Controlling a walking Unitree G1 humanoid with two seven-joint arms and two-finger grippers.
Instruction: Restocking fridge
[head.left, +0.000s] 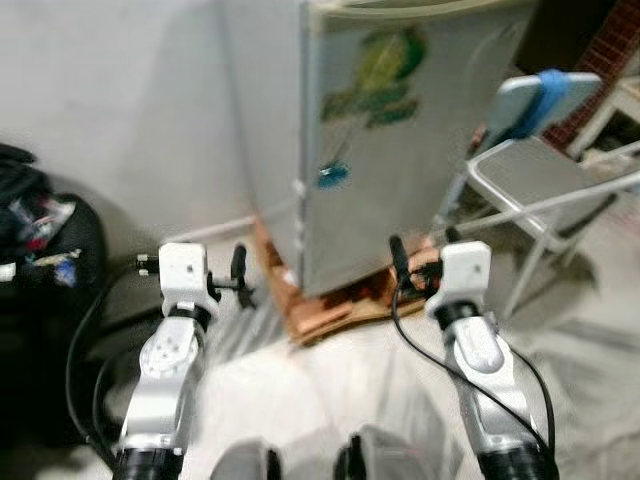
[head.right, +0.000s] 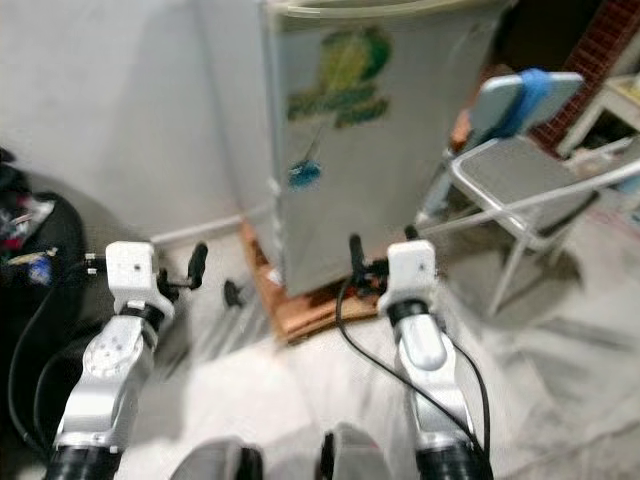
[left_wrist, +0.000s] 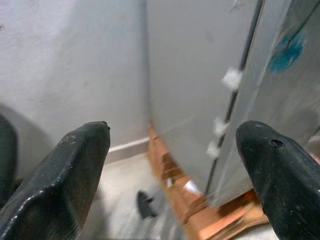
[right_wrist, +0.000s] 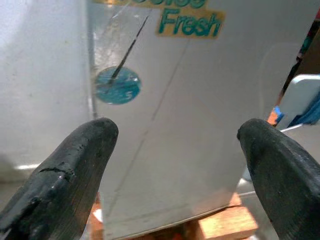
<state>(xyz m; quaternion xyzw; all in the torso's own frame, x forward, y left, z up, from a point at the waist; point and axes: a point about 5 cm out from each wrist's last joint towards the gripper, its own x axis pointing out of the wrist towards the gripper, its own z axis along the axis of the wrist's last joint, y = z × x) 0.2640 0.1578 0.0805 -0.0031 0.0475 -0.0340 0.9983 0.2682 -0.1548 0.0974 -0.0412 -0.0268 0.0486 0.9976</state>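
Left gripper (head.left: 238, 270) spread, empty | right gripper (head.left: 420, 262) spread, empty | fridge (head.left: 400, 140) shut, on wooden pallet (head.left: 325, 310) | chair (head.left: 545, 175) beside

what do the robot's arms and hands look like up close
Both arms are silver metal, rounded in section, each topped by a white boxy wrist block. The left hand and right hand each have two long black fingers with rounded, slightly scuffed tips. Thin black cables loop beside both arms down toward black cuffs.

Both silver arms raised forward, left arm on left, right on right. Left gripper (left_wrist: 172, 165) fingers spread apart; right gripper (right_wrist: 177, 165) fingers spread apart, empty.
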